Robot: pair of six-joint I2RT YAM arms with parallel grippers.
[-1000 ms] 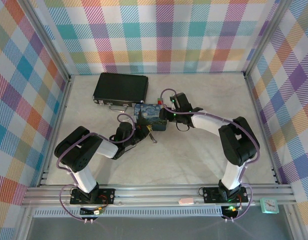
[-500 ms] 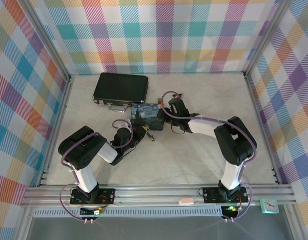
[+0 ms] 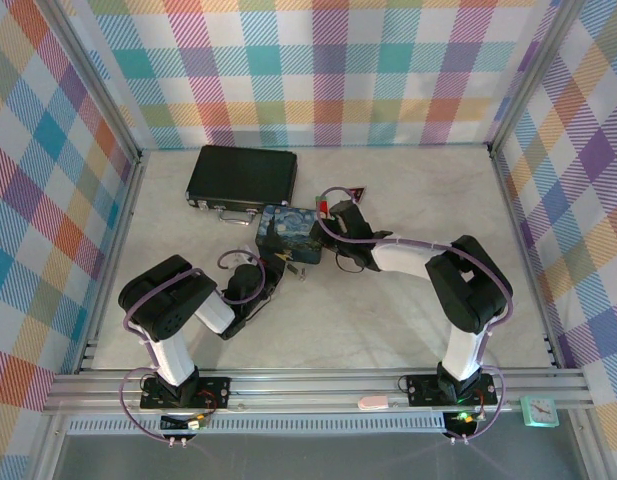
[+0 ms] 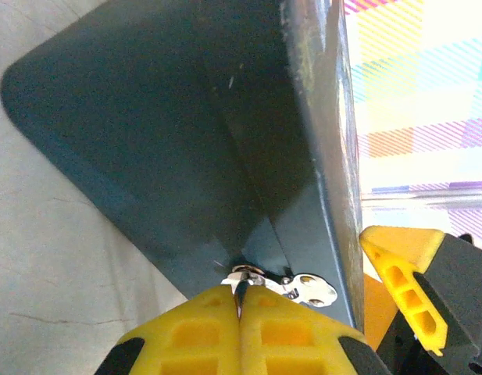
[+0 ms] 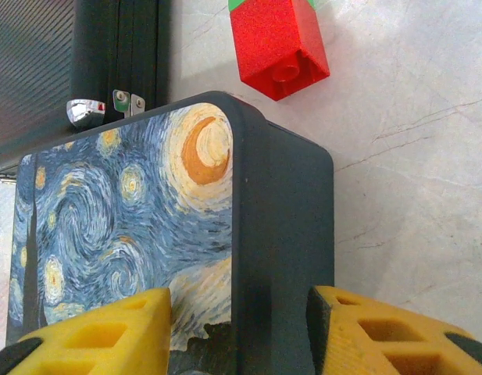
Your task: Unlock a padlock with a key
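Observation:
The blue painted tin (image 3: 288,232) lies mid-table, and its dark face (image 4: 170,133) rises right in front of my left gripper (image 4: 241,295). That gripper (image 3: 271,268) is shut on the key (image 4: 241,283), whose thin metal edge shows between the yellow fingertips. Just past the tips, a tiny silvery piece sits against the tin's lower edge; it looks like the padlock (image 4: 311,291). My right gripper (image 5: 239,301) straddles the tin's edge (image 5: 283,234), one finger on the painted lid and the other on the far side of the dark wall. From above, that gripper (image 3: 324,226) is at the tin's right end.
The black briefcase (image 3: 241,176) lies behind the tin, its latches (image 5: 84,111) close to the tin's corner. A red-and-green block (image 5: 281,47) sits on the marble top just beyond the tin. Plaid walls enclose the table on three sides.
The right jaws have narrowed around the tin. Tin and right gripper have shifted left. The left gripper has drawn back a little toward the front left, still holding the key.

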